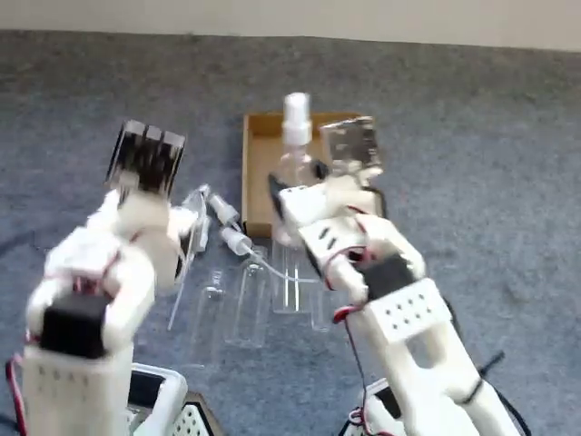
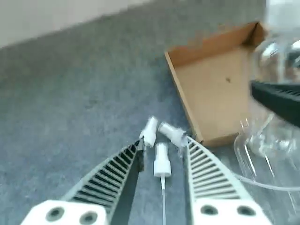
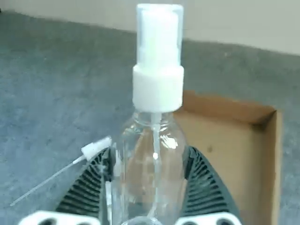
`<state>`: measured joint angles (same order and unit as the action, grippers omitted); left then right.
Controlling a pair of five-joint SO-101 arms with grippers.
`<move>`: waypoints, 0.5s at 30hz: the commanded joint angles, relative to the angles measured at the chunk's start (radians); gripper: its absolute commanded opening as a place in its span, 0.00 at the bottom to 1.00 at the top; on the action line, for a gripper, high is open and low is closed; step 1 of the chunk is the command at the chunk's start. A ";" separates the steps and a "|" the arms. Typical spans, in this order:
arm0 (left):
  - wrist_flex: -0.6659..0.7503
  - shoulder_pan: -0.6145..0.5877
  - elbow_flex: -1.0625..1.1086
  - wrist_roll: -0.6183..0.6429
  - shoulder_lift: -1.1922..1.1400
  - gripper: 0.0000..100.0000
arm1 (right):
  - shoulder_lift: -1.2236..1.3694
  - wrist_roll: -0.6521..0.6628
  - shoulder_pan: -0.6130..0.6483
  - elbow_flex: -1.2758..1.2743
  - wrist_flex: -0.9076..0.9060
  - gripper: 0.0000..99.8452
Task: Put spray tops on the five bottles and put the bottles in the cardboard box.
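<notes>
My right gripper (image 3: 149, 161) is shut on a clear bottle (image 3: 154, 140) that stands upright with a white spray top (image 3: 158, 70) on it. In the high view this bottle (image 1: 295, 154) hangs over the front part of the cardboard box (image 1: 263, 145), held by the right gripper (image 1: 298, 202). My left gripper (image 2: 162, 143) is open high above the carpet, its fingers on either side of a loose spray top (image 2: 162, 161). Two more spray tops (image 2: 150, 131) lie just beyond its fingertips. Four open bottles (image 1: 250, 300) lie on the carpet in front of the box.
The box (image 2: 215, 89) is shallow and brown, with a bare floor (image 3: 234, 145). Grey carpet surrounds it, open on the far left and right. Another loose spray top (image 3: 93, 149) with its thin tube lies beside the held bottle. The two arms stand close together near the box's front edge.
</notes>
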<state>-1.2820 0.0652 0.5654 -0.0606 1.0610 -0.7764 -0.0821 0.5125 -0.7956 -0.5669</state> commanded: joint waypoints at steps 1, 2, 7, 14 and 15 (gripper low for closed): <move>0.173 -0.016 0.314 -0.009 0.308 0.20 | 0.104 -0.015 0.105 0.085 0.028 0.00; 0.190 -0.016 0.367 -0.009 0.331 0.22 | 0.120 -0.015 0.111 0.090 0.033 0.00; 0.232 -0.007 0.507 -0.005 0.360 0.25 | 0.200 -0.021 0.116 0.223 0.042 0.00; 0.227 0.084 0.536 -0.003 0.361 0.25 | 0.381 -0.025 0.119 0.415 -0.021 0.00; 0.227 0.091 0.536 -0.003 0.361 0.25 | 0.403 -0.025 0.127 0.437 -0.033 0.00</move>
<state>-1.0810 0.1174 1.1055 -0.0606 1.4093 -0.4327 -0.0974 0.6168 -0.5040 -0.5639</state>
